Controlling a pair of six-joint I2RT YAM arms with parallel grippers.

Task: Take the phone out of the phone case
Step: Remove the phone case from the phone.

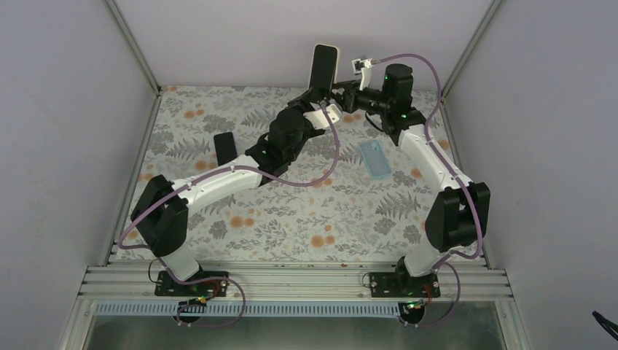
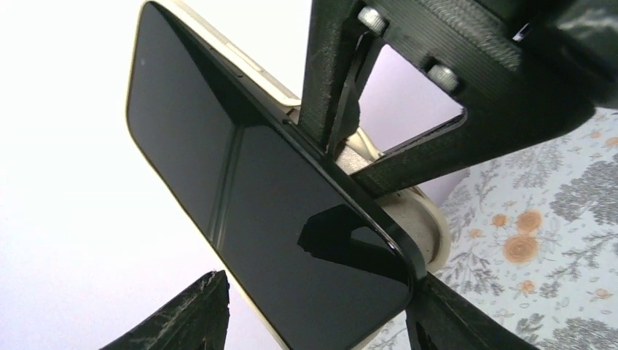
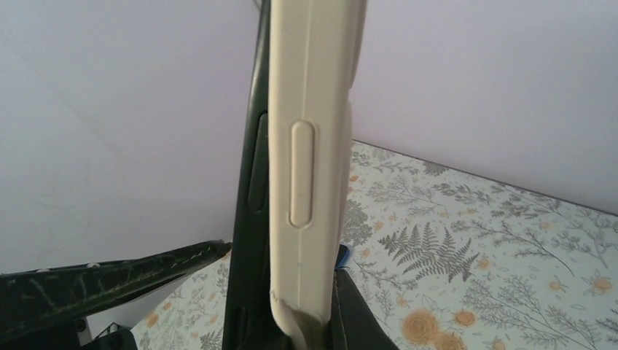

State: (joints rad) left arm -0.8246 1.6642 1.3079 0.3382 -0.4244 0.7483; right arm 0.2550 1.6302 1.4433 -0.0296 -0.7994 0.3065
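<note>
A black phone (image 1: 323, 65) in a cream case stands upright in the air at the back centre. In the left wrist view its dark screen (image 2: 240, 189) lies between my left gripper's (image 2: 321, 284) fingers. The right finger touches the phone's lower corner, and a gap shows at the left finger. My right gripper (image 1: 339, 93) pinches the case's side wall (image 2: 342, 117). In the right wrist view, my right gripper (image 3: 284, 251) has one finger on each side of the cream case's wall. The phone's side stands clear of the case wall.
A pale blue case (image 1: 375, 159) lies flat on the floral mat (image 1: 291, 219) right of centre. A flat black object (image 1: 224, 148) lies left of centre. Grey walls with metal posts close in the back and sides.
</note>
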